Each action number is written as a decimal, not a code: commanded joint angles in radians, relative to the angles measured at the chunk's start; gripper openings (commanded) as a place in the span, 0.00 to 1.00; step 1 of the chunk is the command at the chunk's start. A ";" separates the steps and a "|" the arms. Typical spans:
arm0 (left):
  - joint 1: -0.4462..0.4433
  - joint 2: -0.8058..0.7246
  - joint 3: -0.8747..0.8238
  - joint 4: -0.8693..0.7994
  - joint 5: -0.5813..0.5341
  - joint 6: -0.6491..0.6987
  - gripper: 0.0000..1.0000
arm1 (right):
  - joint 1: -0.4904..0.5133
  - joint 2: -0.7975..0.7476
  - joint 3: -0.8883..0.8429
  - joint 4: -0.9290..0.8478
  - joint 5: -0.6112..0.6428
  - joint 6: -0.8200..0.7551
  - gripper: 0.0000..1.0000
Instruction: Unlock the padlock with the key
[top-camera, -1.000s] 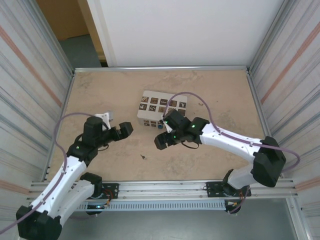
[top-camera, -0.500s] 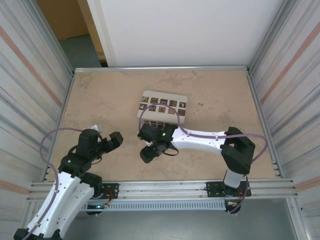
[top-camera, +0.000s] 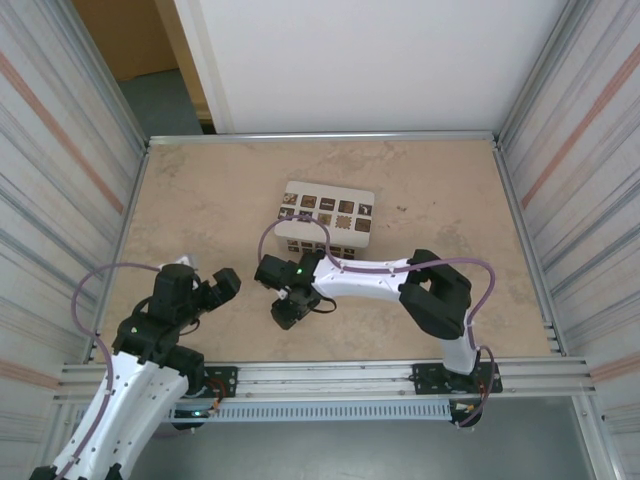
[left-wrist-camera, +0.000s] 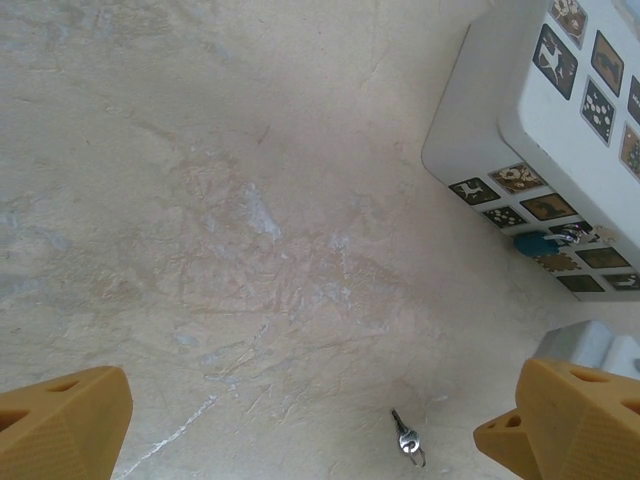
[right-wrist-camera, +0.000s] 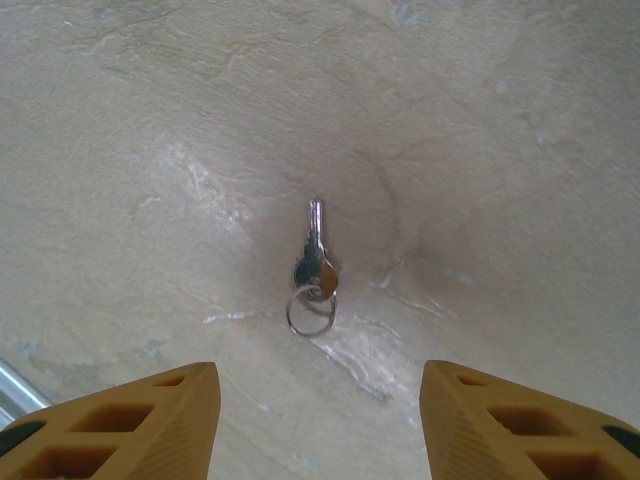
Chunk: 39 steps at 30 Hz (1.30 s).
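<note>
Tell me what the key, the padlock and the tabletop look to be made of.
Key: bare metal, probably steel, with a silvery, shiny blade and a thin wire ring.
Padlock: blue body, painted or coated. Whether it is metal or plastic is unclear at this size. Its glinting shackle looks metal.
Tabletop: pale beige, mottled and veined like stone or a stone-print laminate, with a matte finish.

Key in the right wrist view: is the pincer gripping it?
No, the key lies flat on the table, ahead of the open right pincer and untouched by it.
</note>
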 joint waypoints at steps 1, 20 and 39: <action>0.001 -0.008 -0.007 -0.022 -0.027 -0.013 0.99 | 0.003 0.041 0.040 -0.034 -0.013 -0.029 0.52; 0.003 0.009 -0.002 -0.009 -0.029 -0.012 0.99 | -0.013 0.120 0.087 -0.034 -0.010 -0.045 0.38; 0.003 0.009 0.001 -0.015 -0.026 -0.010 0.99 | -0.031 0.137 0.072 -0.023 -0.023 -0.046 0.22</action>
